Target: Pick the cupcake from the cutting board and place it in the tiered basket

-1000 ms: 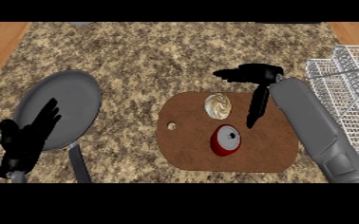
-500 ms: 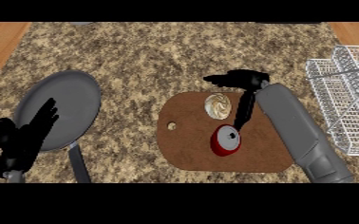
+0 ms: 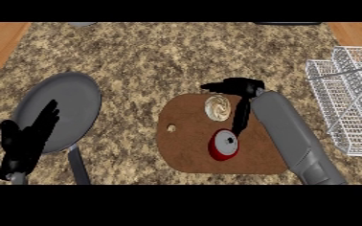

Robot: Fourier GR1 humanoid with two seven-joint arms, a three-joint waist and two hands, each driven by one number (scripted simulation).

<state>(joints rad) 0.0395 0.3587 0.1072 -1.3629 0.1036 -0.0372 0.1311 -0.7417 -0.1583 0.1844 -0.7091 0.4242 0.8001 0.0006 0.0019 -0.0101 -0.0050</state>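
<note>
A cupcake [image 3: 217,107] with a pale swirled top sits at the far edge of the brown cutting board [image 3: 191,148]. My right hand [image 3: 239,87] hovers just past it and is open: the fingers point left beyond the cupcake, and the thumb runs down along its right side. I cannot tell whether they touch it. The white wire tiered basket [image 3: 338,100] stands at the right edge of the head view. My left hand [image 3: 27,141] rests open at the lower left, over a pan.
A red round object with a white top [image 3: 225,145] lies on the board near my right thumb tip. A grey frying pan [image 3: 63,107] lies at the left, its handle pointing toward me. Wooden strips border the speckled counter at both far corners.
My right hand has moved left and closer to the cupcake, its thumb now alongside it. The left hand has barely moved.
</note>
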